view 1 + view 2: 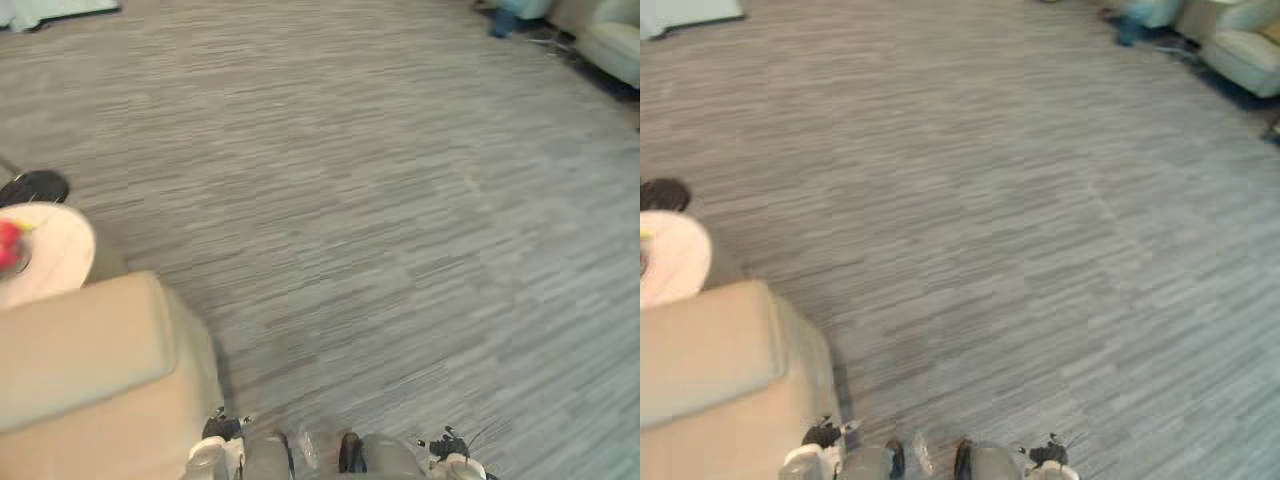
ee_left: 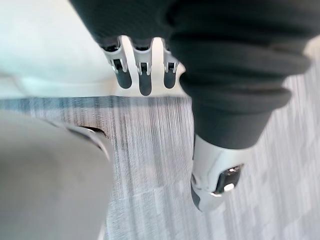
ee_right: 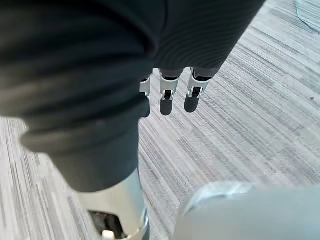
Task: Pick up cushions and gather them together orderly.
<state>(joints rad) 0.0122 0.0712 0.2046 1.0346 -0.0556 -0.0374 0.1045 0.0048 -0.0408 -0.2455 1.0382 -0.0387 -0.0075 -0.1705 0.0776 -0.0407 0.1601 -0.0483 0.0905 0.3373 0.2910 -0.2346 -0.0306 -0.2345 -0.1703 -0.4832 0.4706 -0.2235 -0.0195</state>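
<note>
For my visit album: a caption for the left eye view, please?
A beige upholstered seat and round table at left, grey carpet stretching ahead.

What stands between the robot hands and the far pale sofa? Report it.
Nothing visible: bare carpet runs from the left robot hand and right robot hand to the pale sofa. A beige armchair sits off left.

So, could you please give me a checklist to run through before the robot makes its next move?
1. Left hand free, fingers straight: ok.
2. Right hand free, fingers straight: ok.
3. Walking path over the grey carpet ahead: ok.
4. Clearance from the beige armchair close on the left: cannot tell.
5. Cushion target chosen: cannot tell; the cream sofa far right is too distant to read.
</note>
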